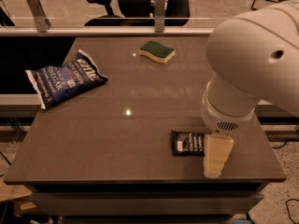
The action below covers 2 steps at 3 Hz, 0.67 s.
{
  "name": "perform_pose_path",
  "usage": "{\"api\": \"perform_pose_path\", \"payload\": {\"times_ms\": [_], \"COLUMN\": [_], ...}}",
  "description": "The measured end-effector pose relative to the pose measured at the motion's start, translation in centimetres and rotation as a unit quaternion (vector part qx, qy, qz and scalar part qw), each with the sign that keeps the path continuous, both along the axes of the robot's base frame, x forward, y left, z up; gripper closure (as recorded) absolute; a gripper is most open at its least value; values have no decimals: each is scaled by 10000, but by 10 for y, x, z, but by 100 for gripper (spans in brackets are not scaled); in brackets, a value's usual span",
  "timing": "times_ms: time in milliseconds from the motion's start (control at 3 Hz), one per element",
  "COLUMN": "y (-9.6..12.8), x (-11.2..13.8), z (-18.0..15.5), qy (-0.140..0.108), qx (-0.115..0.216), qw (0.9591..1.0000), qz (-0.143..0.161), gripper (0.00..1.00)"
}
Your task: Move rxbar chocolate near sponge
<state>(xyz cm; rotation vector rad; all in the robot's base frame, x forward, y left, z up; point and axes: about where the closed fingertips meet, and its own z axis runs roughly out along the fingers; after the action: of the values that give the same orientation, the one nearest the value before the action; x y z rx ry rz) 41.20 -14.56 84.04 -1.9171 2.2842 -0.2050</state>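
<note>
Pincer (216, 158) low over the near right of the worktop (117, 143), covering the right end of the rxbar chocolate (188, 143).
Camera view: whether the pincer grips cannot be told. The bar lies flat; the sponge (157, 52) sits far centre, well apart from it, and a dark-blue chip bag (65, 77) lies far left.

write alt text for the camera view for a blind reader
A white robot arm holds its pincer at the right end of a black rxbar near the table's front right edge. A green sponge lies at the far side, a blue chip bag at the left.
</note>
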Motion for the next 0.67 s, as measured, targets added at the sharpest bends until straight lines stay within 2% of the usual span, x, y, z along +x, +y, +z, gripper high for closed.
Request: {"api": "perform_pose_path", "payload": {"times_ms": [667], "y": [4], "x": [1], "z": [-12], "qy": [162], "qx": [-25], "qw": [9998], "qz": [101], "gripper": [0]}}
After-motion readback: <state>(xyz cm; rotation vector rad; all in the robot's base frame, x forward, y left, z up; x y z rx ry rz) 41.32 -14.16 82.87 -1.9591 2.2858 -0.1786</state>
